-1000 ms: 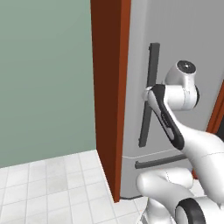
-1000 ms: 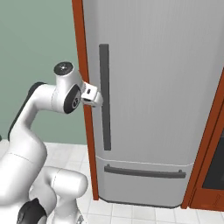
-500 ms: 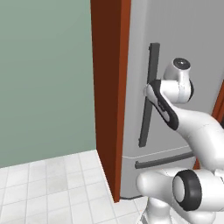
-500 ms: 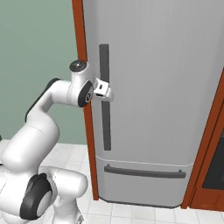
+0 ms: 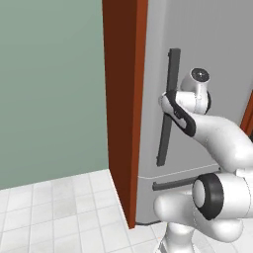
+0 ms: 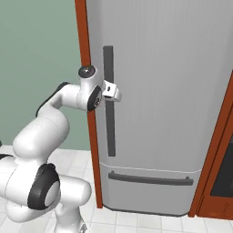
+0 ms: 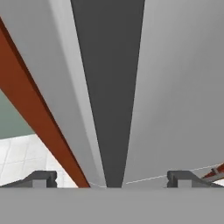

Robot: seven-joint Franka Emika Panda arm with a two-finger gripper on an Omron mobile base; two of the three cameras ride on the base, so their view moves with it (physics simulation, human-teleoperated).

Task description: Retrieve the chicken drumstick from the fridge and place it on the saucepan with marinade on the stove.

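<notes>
Hand view, centre frame: handle [image 7: 109, 87] straddled by spread gripper [image 7: 111, 178], so best pinch it squarely before pulling fridge [image 6: 168, 91] door open steadily, avoiding slip.

A red-brown wood panel [image 5: 123, 99] is seen running vertically from the top of the picture to the floor, just to the left of where the jaws are held. Beyond the panel, further left of the jaws, a plain muted green wall [image 5: 49, 84] is shown, evenly lit and unmarked. Below the jaws, the floor [image 5: 54, 212] is laid with pale, almost white square tiles with thin grey joints. Well to the right of the jaws, a second red-brown wood frame [image 6: 214, 150] is seen, with a dark panel [image 6: 225, 177] set inside it.
</notes>
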